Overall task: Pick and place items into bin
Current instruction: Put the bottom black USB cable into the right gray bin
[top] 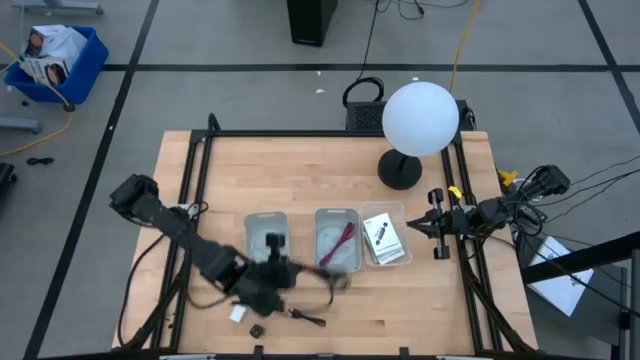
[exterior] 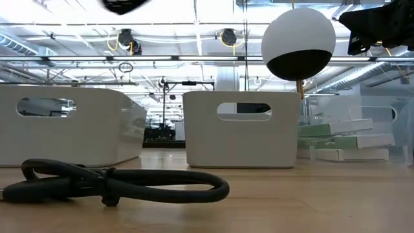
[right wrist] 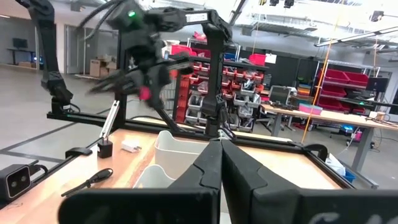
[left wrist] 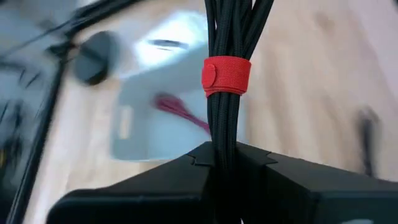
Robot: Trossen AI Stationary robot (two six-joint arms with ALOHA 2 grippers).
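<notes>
My left gripper [top: 280,272] hovers over the near side of the table, just in front of the left bin [top: 265,228], shut on a bundle of black cable [left wrist: 231,31] bound by a red wrap [left wrist: 226,74]. A dark-red strap [top: 341,240] lies in the middle bin [top: 338,262]. A white card with black print [top: 383,238] lies in the right clear bin [top: 397,210]. A white block [top: 237,313], a tiny black piece [top: 256,328] and a second black cable [exterior: 116,184] lie on the table near its near edge. My right gripper [right wrist: 221,152] waits shut at the table's right edge. My left gripper pinches the black cable bundle between its two fingers, a short way below the red wrap [left wrist: 224,134]. The fingers lie across the bundle, which runs straight out past them. In the right wrist view the bundle is lifted clear of the table.
A white globe lamp [top: 420,118] on a black foot [top: 400,170] stands at the far right of the table. The three bins sit in a row at mid-table. A black frame [top: 330,133] edges the table. Bare wood [top: 300,175] lies beyond the bins.
</notes>
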